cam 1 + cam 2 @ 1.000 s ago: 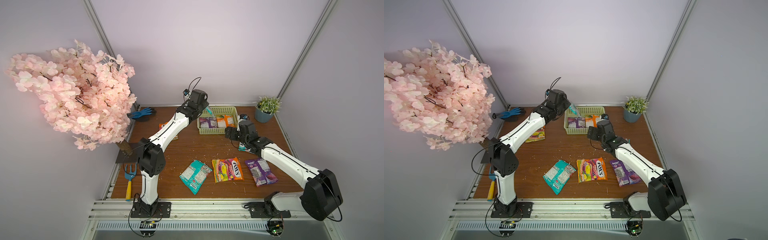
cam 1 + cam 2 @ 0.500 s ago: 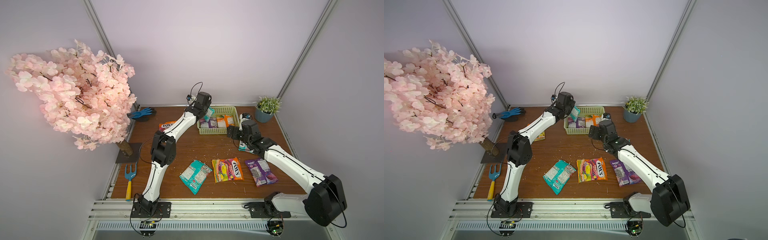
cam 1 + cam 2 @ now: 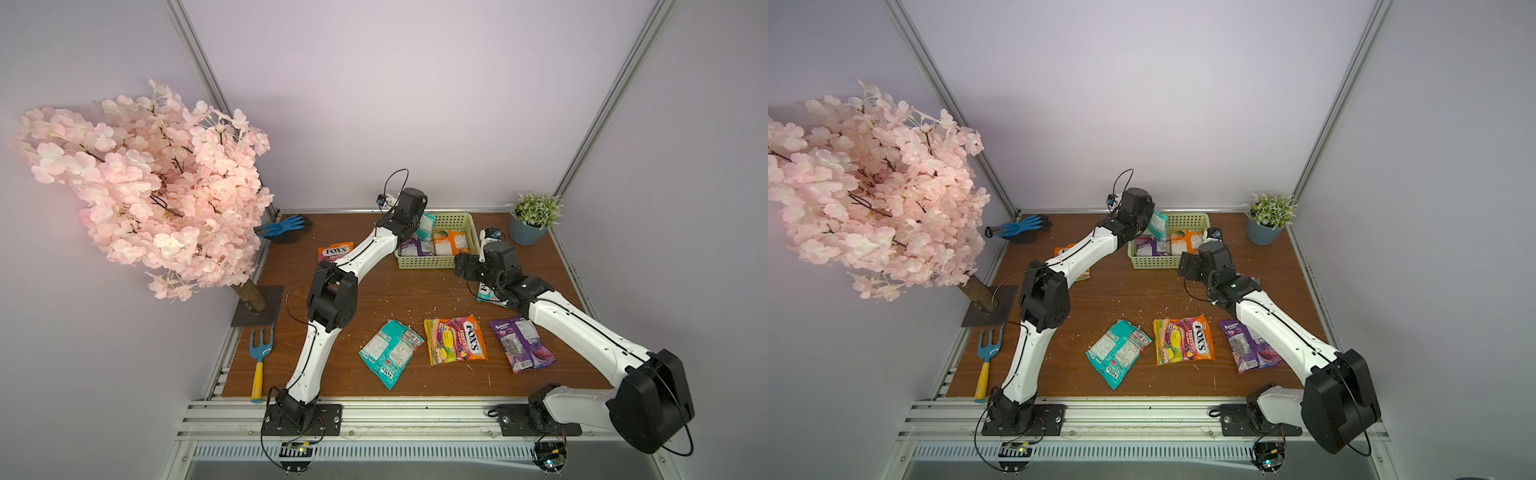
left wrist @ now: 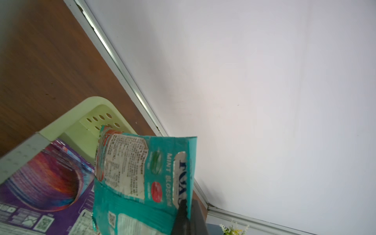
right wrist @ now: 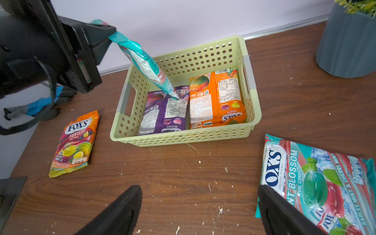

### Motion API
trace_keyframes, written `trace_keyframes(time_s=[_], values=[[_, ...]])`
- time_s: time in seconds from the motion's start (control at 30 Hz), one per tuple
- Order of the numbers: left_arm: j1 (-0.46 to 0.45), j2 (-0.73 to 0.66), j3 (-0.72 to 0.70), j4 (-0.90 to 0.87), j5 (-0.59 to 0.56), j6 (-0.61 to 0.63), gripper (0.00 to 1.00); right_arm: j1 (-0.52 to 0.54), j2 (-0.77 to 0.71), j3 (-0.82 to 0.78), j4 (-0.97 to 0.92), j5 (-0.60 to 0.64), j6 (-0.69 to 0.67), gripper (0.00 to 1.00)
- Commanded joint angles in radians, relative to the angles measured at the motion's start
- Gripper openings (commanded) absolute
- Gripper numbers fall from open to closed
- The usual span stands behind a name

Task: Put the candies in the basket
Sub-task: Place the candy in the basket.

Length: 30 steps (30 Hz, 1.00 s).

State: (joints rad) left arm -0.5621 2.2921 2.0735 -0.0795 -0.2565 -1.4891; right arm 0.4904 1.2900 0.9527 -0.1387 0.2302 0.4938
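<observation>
We find the left gripper clamped on a teal bag hanging into the basket (tip on a purple bag). The right gripper stands wide open, empty, over the table.

A pink artificial blossom tree is standing at the brown wooden table's left edge. A blue fabric glove is lying in its far-left corner, a blue yellow-handled garden fork by the near-left corner, and a blue-grey potted plant is sitting far-right.

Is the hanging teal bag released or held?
Held: left gripper pinches the teal bag, whose lower tip reaches the purple bag inside the basket.
</observation>
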Motion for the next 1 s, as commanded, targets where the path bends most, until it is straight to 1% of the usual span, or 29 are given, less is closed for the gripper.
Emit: trace_keyframes(time_s=[0.0,0.13,0.23,0.43,0.57,0.6,0.63,0.67,0.7,0.77,0.8,0.9,0.97], values=[[-0.013,-0.056,-0.024,0.088,-0.074,-0.008,0.00,-0.004,-0.029,-0.003,0.014,-0.004,-0.006,0.96],[-0.009,-0.032,-0.022,0.124,-0.109,-0.001,0.00,-0.004,-0.040,-0.006,0.010,-0.006,-0.008,0.95],[-0.007,-0.020,-0.038,0.124,-0.089,-0.020,0.00,-0.006,-0.049,-0.007,0.008,-0.003,-0.012,0.95],[-0.019,-0.059,-0.181,0.073,-0.044,-0.046,0.00,-0.007,-0.049,-0.002,0.004,-0.017,-0.015,0.95],[-0.019,-0.107,-0.295,0.080,-0.015,-0.081,0.04,-0.007,-0.054,0.001,0.006,-0.029,-0.011,0.95],[-0.021,-0.121,-0.319,0.079,-0.009,-0.083,0.06,-0.008,-0.054,0.003,0.004,-0.033,-0.011,0.95],[-0.020,-0.136,-0.340,0.075,-0.007,-0.083,0.11,-0.008,-0.052,0.007,0.002,-0.034,-0.011,0.95],[-0.022,-0.149,-0.355,0.063,-0.007,-0.087,0.17,-0.007,-0.051,0.008,0.000,-0.034,-0.011,0.95],[-0.022,-0.162,-0.370,0.056,-0.003,-0.089,0.26,-0.007,-0.050,0.009,0.001,-0.038,-0.008,0.95],[-0.022,-0.178,-0.387,0.045,-0.001,-0.090,0.37,-0.007,-0.046,0.014,0.000,-0.049,-0.002,0.95],[-0.023,-0.183,-0.390,0.038,0.007,-0.092,0.40,-0.007,-0.044,0.015,0.002,-0.057,0.001,0.95],[-0.022,-0.194,-0.393,0.044,0.054,-0.083,0.45,-0.007,-0.033,0.017,0.009,-0.078,0.008,0.95],[-0.022,-0.205,-0.392,0.054,0.089,-0.053,0.48,-0.007,-0.017,0.028,0.006,-0.088,0.008,0.95]])
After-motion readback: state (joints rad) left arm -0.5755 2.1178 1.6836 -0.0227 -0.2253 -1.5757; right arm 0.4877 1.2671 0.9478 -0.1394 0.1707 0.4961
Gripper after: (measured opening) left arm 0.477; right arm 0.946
